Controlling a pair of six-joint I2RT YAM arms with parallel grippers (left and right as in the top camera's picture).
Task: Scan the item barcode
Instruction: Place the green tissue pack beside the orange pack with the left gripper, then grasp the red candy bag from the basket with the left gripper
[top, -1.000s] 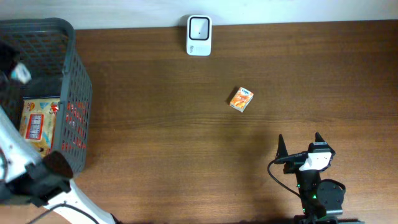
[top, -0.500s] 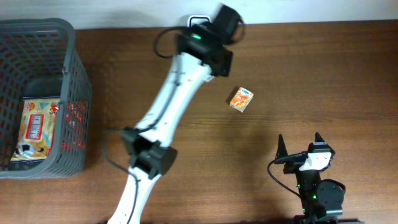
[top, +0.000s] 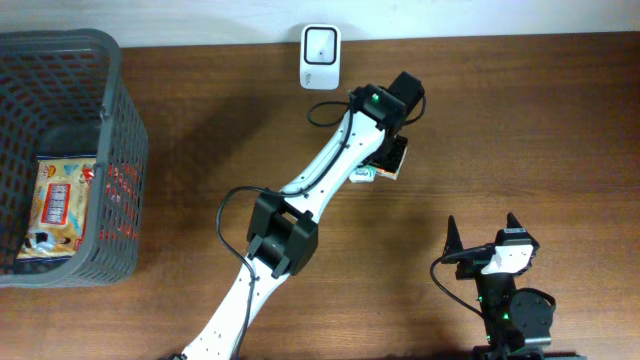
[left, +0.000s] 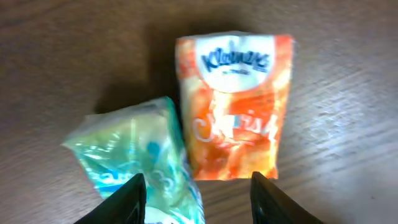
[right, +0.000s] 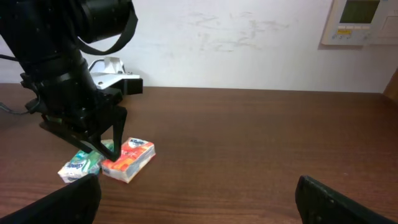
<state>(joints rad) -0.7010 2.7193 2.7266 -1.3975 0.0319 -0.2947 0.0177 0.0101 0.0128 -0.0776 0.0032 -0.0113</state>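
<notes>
Right of centre frame: green plastic-wrapped tissue pack (left: 134, 152) just dropped beside the orange tissue pack (left: 233, 106).
Left gripper (left: 198, 186), shut a second ago, stands apart above it; I'd judge that item scanned and done.

Green pack (left: 140, 165) cut off at bottom edge, print blurred; basket (top: 110, 60) cropped left.
</notes>
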